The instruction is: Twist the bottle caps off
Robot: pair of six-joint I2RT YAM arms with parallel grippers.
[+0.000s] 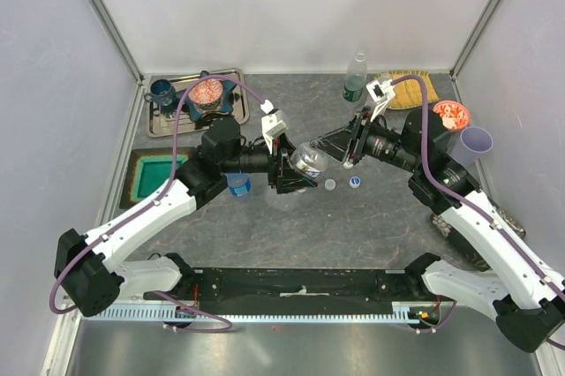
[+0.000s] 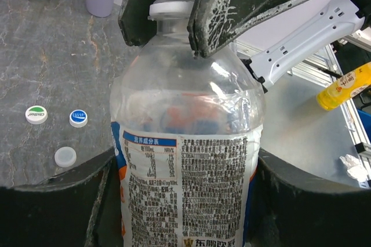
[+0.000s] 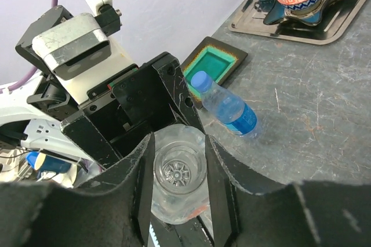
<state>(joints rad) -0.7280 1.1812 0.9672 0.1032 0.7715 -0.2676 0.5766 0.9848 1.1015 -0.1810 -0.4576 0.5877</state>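
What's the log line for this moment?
left gripper: holds labelled bottle by body | right gripper: closed on its neck | bottle mouth: uncapped | loose caps: three on table

The labelled bottle (image 2: 185, 160) is cut off below; the left arm (image 1: 168, 204) half hides the blue bottle (image 1: 238, 185).

Lilac cup (image 1: 475, 142) beside red bowl (image 1: 451, 114); steel tray (image 1: 168, 125) (far left corner)

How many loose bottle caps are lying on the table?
3. All lie close together beside the held bottle: a green-and-white cap, a blue cap next to it, and a plain white cap nearer the camera. Others may hide behind the arms.
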